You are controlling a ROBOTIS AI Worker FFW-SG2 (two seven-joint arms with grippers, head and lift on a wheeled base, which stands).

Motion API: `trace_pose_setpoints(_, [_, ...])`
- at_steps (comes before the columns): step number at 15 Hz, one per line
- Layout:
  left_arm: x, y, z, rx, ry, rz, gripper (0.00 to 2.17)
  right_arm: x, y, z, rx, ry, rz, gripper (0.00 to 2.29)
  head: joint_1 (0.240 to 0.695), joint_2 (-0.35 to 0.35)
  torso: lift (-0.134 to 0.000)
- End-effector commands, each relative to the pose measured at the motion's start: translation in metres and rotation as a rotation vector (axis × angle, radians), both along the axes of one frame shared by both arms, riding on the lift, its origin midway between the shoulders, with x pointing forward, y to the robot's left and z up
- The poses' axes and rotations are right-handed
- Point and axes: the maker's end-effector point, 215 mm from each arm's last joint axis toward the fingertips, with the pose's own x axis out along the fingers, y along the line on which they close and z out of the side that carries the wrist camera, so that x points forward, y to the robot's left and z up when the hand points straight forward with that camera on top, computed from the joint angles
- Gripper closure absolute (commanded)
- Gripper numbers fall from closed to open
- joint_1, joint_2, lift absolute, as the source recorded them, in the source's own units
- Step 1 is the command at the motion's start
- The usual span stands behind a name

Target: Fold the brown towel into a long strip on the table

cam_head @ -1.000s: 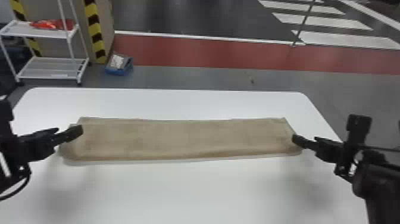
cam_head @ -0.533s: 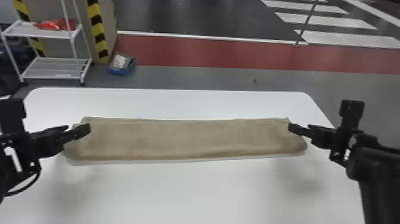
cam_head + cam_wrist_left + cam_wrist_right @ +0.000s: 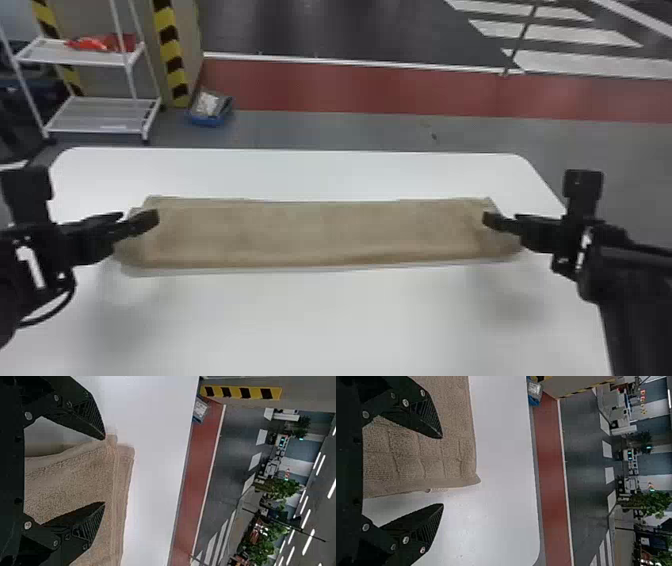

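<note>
The left end effector (image 3: 140,216) and the right end effector (image 3: 501,219) face each other, well apart, each reaching inward from its own side. Behind the left one, a black wrist (image 3: 30,255) carries an upright block (image 3: 27,195), with a cable (image 3: 70,300) looping below. Behind the right one, a similar upright block (image 3: 582,187) stands where the black forearm (image 3: 640,305) begins. In the left wrist view, the left end effector (image 3: 104,470) has its two fingers spread, tips apart, inner faces ridged. In the right wrist view, the right end effector (image 3: 442,471) is parted likewise, screws dotting its finger bases.
</note>
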Motion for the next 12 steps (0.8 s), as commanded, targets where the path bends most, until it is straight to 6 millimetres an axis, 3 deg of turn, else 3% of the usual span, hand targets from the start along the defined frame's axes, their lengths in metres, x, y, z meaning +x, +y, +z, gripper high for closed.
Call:
trace_pose_setpoints(1, [0.0016, 0.0034, -0.0052, 0.026, 0.008, 0.002, 0.35, -0.0010, 0.0001, -0.0014, 0.000, 0.001, 0.000, 0.32, 0.695, -0.135, -0.123])
trace_pose_setpoints(3, [0.0014, 0.0047, -0.0071, 0.032, 0.012, 0.003, 0.36, -0.0016, -0.0005, -0.0020, 0.002, 0.003, -0.002, 0.32, 0.695, -0.132, -0.123])
trace_pose_setpoints(6, [-0.0001, 0.0044, -0.0108, 0.041, 0.020, 0.002, 0.71, -0.0014, -0.0022, -0.0009, -0.001, 0.000, -0.003, 0.32, 0.695, -0.131, -0.123])
trace_pose_setpoints(7, [-0.0008, 0.0041, -0.0116, 0.040, 0.025, 0.001, 0.95, -0.0014, -0.0022, -0.0009, -0.001, 0.000, -0.003, 0.32, 0.695, -0.131, -0.123])
trace_pose_setpoints(9, [-0.0027, 0.0022, -0.0124, 0.030, 0.034, -0.002, 1.03, -0.0034, -0.0052, -0.0022, 0.002, -0.001, -0.010, 0.32, 0.695, -0.133, -0.123])
trace_pose_setpoints(10, [-0.0033, 0.0021, -0.0120, 0.026, 0.035, 0.000, 1.23, -0.0042, -0.0060, -0.0026, 0.006, -0.001, -0.013, 0.32, 0.695, -0.134, -0.123])
trace_pose_setpoints(12, [-0.0072, 0.0038, -0.0146, 0.018, 0.036, 0.011, 1.26, -0.0060, -0.0087, -0.0031, 0.009, -0.001, -0.016, 0.32, 0.695, -0.137, -0.123])
